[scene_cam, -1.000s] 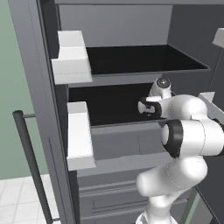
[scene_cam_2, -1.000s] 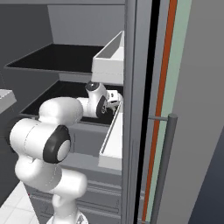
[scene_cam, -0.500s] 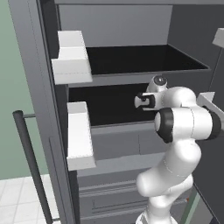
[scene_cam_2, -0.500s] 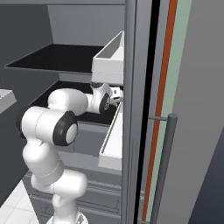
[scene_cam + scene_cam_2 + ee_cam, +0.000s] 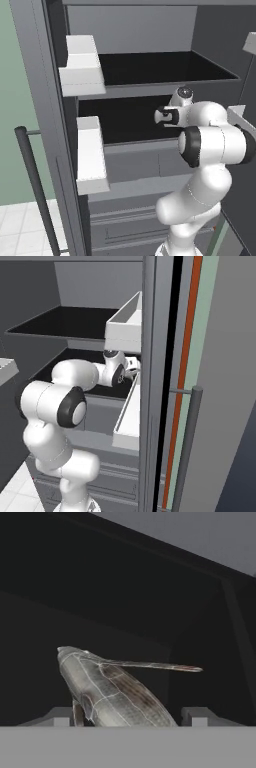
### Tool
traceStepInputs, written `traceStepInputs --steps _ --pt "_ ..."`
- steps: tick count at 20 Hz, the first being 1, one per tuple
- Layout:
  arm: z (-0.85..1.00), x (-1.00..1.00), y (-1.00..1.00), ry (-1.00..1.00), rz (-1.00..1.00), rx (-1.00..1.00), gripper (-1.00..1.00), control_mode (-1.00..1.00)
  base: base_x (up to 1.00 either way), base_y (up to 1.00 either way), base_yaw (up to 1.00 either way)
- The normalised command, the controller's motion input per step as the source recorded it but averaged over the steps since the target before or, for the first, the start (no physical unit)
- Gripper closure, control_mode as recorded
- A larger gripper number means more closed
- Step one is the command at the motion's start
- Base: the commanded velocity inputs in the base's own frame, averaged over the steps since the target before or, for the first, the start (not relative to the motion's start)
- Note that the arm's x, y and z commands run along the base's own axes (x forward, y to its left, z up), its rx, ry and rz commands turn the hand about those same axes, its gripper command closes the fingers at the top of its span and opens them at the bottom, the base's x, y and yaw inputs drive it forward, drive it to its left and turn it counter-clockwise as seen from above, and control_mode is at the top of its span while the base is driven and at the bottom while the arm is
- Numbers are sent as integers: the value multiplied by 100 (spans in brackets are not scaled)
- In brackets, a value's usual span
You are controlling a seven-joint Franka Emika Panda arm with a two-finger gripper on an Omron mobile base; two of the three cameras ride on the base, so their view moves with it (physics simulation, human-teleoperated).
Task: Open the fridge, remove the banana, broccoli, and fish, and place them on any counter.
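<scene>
Fish [image 5: 107, 692] on dark lower shelf inside fridge [image 5: 150, 75], body between fingertips [image 5: 60, 716], thin fin pointing sideways. Gripper [image 5: 126, 717] straddles fish; fingers apart, contact cannot be told. Fridge doors stand open; white door bins [image 5: 82, 65] to sides. Arm reaches onto lower shelf.

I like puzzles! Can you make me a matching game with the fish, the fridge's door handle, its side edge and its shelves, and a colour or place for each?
Things:
1. fish
2. door handle
3. side edge
4. shelves

Clues:
A. orange-red stripe
B. dark flat surfaces inside the fridge
C. silver-grey, between the gripper's fingers
D. long thin dark bar

Pairs: 1-C, 2-D, 3-A, 4-B
</scene>
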Motion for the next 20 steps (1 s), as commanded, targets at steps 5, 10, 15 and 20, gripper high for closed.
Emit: traceStepInputs --steps 5,10,15,20 --pt "-12 -100 23 -5 0 1 100 -100 0 0 0" --pt "12 -100 24 -3 0 2 100 -100 0 0 0" --pt "82 -100 28 2 0 8 100 -100 0 0 0" --pt "88 -100 27 17 0 20 100 -100 0 0 0"
